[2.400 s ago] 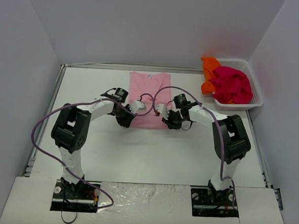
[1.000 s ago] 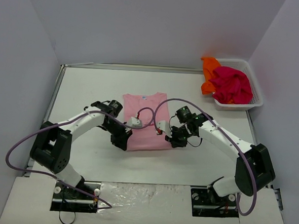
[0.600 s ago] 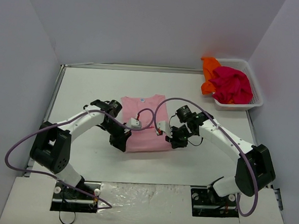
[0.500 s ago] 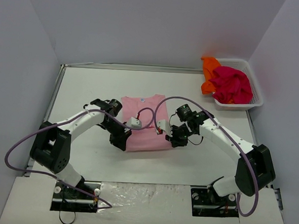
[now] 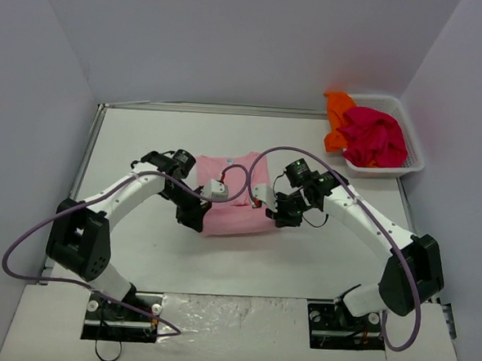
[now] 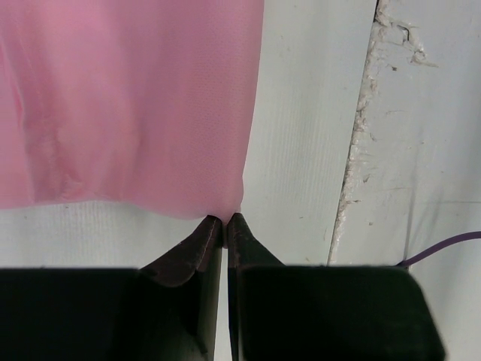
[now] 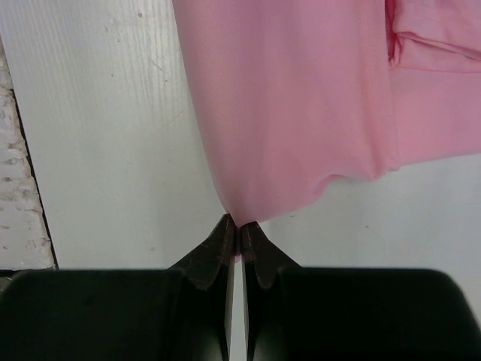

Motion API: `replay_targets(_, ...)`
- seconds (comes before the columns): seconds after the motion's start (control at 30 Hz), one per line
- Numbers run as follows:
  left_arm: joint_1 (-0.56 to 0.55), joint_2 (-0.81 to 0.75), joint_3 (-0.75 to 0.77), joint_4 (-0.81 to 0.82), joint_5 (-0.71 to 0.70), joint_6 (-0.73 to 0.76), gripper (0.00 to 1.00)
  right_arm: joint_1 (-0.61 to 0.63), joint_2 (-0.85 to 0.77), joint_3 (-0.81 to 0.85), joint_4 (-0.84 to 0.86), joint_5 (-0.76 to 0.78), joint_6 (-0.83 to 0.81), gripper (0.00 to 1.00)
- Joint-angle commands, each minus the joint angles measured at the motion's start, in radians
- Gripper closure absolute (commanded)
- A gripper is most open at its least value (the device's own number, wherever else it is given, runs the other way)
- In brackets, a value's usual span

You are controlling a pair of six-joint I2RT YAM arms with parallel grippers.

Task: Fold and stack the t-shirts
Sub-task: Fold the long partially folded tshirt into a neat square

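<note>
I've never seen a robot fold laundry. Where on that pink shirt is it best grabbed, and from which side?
Probably its two near corners, from the arms' side: the pink shirt lies spread thin, so only edges offer cloth to pinch. The left claw and right claw are shut there.

1 shirt [image 5: 238, 201] lies mid-worktop [image 5: 244, 262]; 2 more shirts [image 5: 373, 135] sit in the basket [image 5: 385, 171], far right corner.

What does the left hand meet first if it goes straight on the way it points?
The pink t-shirt: the left hand is shut on its corner, with cloth directly ahead. Beyond, the line seems to follow the shirt's edge over the table; depth unclear.
</note>
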Motion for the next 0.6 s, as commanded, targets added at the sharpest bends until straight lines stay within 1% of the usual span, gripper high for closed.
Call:
replay_targets(0.0,0.017,-0.047,0.059,-0.047,0.004,0.026,0.98,-0.006,0.005,0.053,-0.054,0.010,-0.016,1.00)
replay_targets(0.57,0.075,-0.010,0.160,-0.047,-0.015,0.017,0.98,-0.061,0.064,0.177,-0.051,0.032,-0.052,1.00)
